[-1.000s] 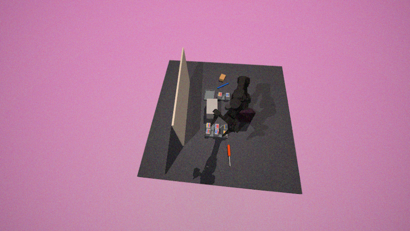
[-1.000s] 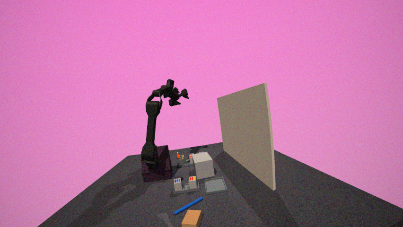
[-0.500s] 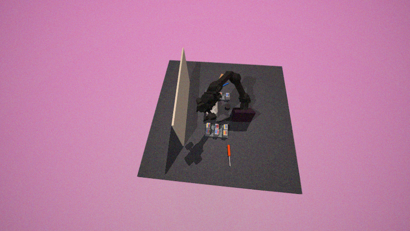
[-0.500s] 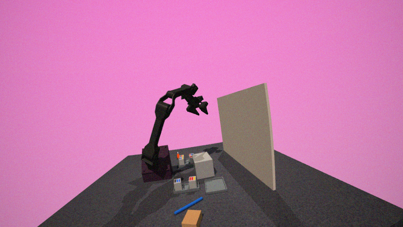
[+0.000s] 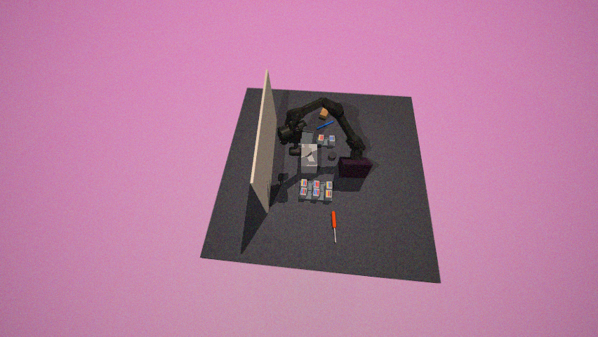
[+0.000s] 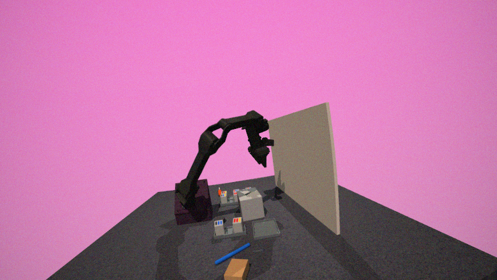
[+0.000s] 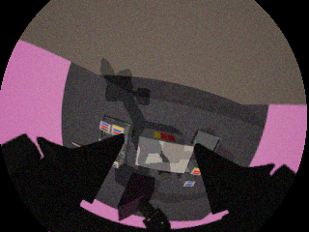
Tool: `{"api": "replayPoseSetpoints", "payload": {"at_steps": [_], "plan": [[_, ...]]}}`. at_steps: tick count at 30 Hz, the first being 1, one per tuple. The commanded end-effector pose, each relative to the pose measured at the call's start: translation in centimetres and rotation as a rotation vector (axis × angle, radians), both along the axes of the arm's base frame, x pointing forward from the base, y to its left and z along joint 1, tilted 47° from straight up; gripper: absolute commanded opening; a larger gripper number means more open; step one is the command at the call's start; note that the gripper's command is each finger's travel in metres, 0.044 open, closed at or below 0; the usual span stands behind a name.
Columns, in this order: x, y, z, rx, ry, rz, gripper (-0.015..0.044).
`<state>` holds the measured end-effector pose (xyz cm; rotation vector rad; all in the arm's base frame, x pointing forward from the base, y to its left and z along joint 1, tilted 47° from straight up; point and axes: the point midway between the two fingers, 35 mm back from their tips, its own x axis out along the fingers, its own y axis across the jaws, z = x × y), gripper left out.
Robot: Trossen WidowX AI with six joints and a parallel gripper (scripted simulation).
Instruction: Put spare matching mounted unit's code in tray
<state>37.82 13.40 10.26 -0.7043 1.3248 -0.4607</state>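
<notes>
Jaws: we are finding them spread wide with nothing between them; the gripper (image 6: 261,160) is hanging high, close beside the beige wall panel (image 6: 302,163), pointing down toward the mounted unit (image 6: 251,205).

Mounted unit: we are reading it as the pale grey box standing between the wall panel and the arm base (image 6: 192,205); the wrist view is showing red and yellow marks on one face (image 7: 168,135), too small for us to read as a code.

Spares: we are counting small grey blocks with coloured stripe labels, two on a rack (image 6: 228,227) beside the tray, more on a second rack (image 5: 316,190) further along. We cannot yet tell which one matches.

Tray: we are locating it as the shallow grey tray (image 6: 266,228), just beside the two-block rack and touching nothing else.

Handling: we are judging the spares rigid, light and smooth-sided, so likely slippery; the grip belongs across the two plain side faces, low on the body.

Bystanders: blue rod (image 6: 232,253), tan block (image 6: 237,269), orange screwdriver (image 5: 333,225).
</notes>
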Motion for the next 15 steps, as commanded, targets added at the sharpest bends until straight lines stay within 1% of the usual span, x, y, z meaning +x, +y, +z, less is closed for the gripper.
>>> {"api": "replayPoseSetpoints", "payload": {"at_steps": [1,7,12,15], "plan": [[-0.6,-3.2,1.3,-0.034,-0.011,-0.117,0.044],[-0.6,-3.4,1.1,-0.035,-0.008,-0.118,0.044],[-0.1,-7.5,-2.7,-0.05,0.069,-0.158,0.044],[-0.1,-7.6,-2.9,-0.051,0.073,-0.16,0.044]]}}
